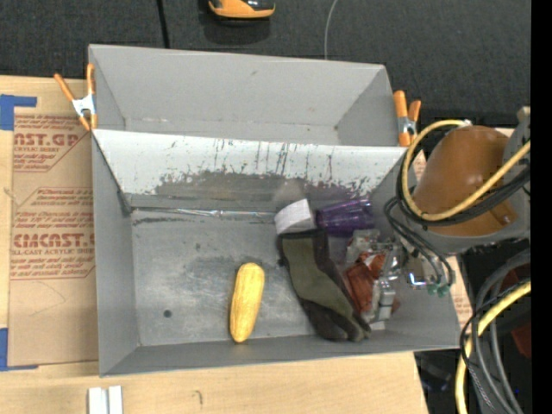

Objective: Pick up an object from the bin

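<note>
My gripper (385, 290) is low in the bin's right front corner, right beside a red and orange crumpled thing (360, 285). That red thing lies against the right edge of a dark olive cloth (321, 288), which stretches from the middle toward the front wall. Behind them, by the back wall, a purple bottle-like thing (343, 216) with a white end (294, 216) lies on its side.
A yellow corn cob (247, 301) lies alone near the front wall, left of the cloth. The arm with its orange cover and looped cables comes in over the bin's right rim.
</note>
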Robot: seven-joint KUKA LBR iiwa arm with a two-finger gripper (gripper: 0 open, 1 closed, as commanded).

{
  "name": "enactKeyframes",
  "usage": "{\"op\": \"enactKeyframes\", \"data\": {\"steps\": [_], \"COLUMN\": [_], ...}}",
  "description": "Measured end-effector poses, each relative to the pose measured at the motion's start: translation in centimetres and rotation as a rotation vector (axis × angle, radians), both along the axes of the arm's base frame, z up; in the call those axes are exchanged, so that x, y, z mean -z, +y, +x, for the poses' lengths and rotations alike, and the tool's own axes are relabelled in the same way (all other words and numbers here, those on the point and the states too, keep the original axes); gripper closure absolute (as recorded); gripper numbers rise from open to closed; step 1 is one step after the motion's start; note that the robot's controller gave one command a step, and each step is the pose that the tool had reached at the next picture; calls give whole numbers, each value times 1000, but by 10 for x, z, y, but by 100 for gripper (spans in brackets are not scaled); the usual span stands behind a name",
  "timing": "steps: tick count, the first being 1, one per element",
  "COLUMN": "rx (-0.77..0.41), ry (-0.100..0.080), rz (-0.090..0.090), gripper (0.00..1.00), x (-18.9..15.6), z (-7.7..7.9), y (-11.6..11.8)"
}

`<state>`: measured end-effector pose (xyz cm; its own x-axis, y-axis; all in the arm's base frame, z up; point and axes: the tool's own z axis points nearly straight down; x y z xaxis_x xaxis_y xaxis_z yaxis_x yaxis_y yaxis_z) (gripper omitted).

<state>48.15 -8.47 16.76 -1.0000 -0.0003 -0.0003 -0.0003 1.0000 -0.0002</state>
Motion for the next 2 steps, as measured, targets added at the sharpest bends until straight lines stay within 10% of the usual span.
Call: {"op": "enactKeyframes", "data": {"steps": [2], "rx": [-113], "ry": [-7], "rz": [-2], "gripper": [0], "x": [83], "z": [0], "y": [11]}}
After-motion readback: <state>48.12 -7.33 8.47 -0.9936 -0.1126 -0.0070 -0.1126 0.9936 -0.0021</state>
